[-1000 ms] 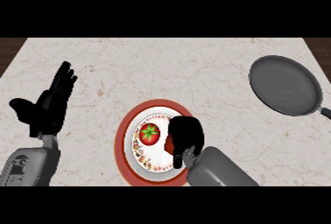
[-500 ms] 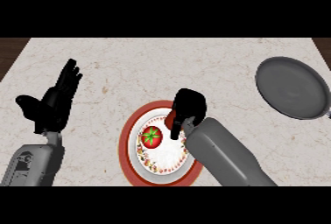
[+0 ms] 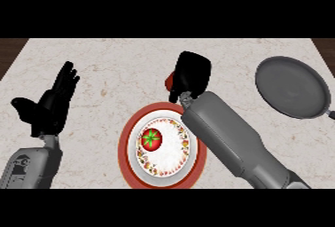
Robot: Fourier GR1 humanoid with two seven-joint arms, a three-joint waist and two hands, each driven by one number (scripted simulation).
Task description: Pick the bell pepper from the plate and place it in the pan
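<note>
The right hand hangs above the plate, its fingers curled round something red. The red bell pepper is in its grip. The left hand rests open, fingers up.

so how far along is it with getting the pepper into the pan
The grasp looks done: the bell pepper is off the plate and the pan holds nothing. The right hand is beyond the plate's far rim, holding the pepper. The left hand rests open at the left. Carrying and placing remain.

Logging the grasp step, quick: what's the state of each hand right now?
Left hand: open, holding nothing, resting at the view's left.
Right hand: closed, holding the bell pepper.
</note>
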